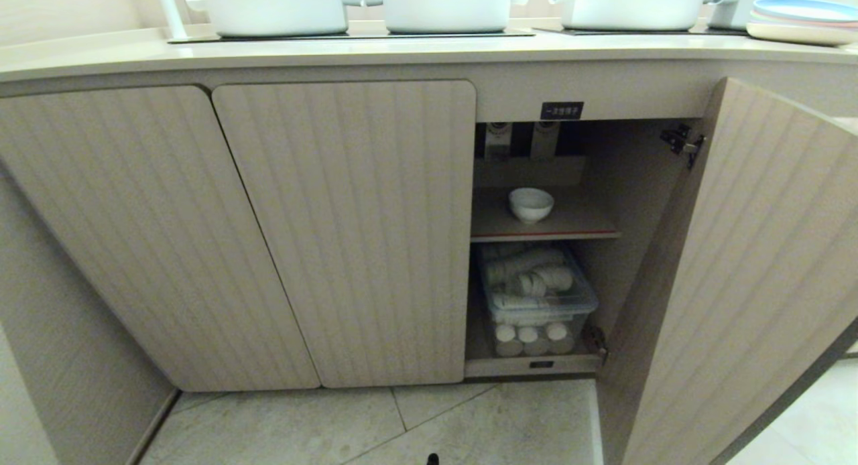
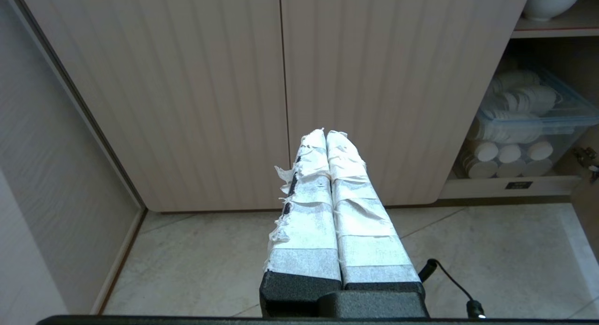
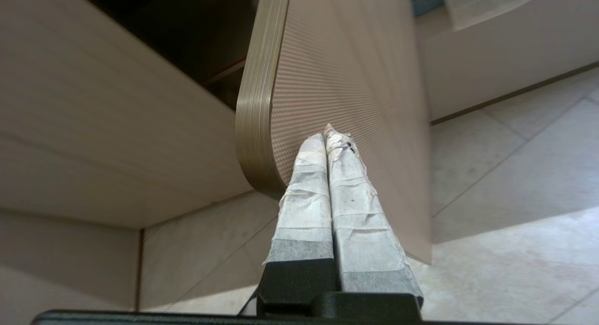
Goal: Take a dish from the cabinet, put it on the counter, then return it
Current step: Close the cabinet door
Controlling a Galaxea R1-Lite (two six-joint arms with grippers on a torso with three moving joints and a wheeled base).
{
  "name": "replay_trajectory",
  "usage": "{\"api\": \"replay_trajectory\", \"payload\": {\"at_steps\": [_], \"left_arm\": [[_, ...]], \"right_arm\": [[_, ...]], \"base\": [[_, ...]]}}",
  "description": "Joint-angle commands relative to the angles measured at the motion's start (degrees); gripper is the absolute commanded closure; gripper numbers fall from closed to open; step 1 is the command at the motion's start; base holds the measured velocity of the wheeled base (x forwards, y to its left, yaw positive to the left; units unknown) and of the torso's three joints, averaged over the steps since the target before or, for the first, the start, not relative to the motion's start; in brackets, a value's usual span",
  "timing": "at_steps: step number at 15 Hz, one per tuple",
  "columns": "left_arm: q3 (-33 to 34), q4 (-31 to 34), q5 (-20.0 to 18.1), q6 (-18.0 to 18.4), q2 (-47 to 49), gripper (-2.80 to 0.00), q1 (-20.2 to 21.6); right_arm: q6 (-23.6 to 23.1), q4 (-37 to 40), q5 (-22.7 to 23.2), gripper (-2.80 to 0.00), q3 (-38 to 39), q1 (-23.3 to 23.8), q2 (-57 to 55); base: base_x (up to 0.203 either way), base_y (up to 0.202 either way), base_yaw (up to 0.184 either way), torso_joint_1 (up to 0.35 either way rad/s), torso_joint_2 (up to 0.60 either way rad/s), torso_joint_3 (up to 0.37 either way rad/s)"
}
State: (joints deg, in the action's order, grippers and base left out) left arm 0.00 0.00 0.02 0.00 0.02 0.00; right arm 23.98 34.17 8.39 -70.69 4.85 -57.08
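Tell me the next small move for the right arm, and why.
Probably draw the right pincer back from the open door, then turn it toward the shelf. Its taped fingers are shut with the tips at the door's face, the door already stands wide, and the bowl sits untouched on the shelf.

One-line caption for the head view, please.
Open cabinet door reveals the white bowl on the inner shelf, above a clear bin; pots on the counter.

Both grippers: black bases, white-taped fingers, thin black cable.
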Motion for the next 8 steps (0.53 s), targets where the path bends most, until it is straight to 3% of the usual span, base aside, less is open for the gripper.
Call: {"api": "replay_trajectory", "payload": {"at_steps": [1,8], "left_arm": [[0.0,-0.06,-0.02,-0.03,-0.02,0.0,0.0],[0.0,0.0,0.06,-0.07,-0.02,0.0,0.0]], "right_arm": [[0.19,0.13,1.6,0.0,0.2,-0.82,-0.17],[4.36,-11.56,11.64,0.0,2.96,-3.06,-1.24]], "base": [[0.0,0.0,0.0,0.0,0.0,0.0],[0.0,0.0,0.0,0.0,0.0,0.0]]}}
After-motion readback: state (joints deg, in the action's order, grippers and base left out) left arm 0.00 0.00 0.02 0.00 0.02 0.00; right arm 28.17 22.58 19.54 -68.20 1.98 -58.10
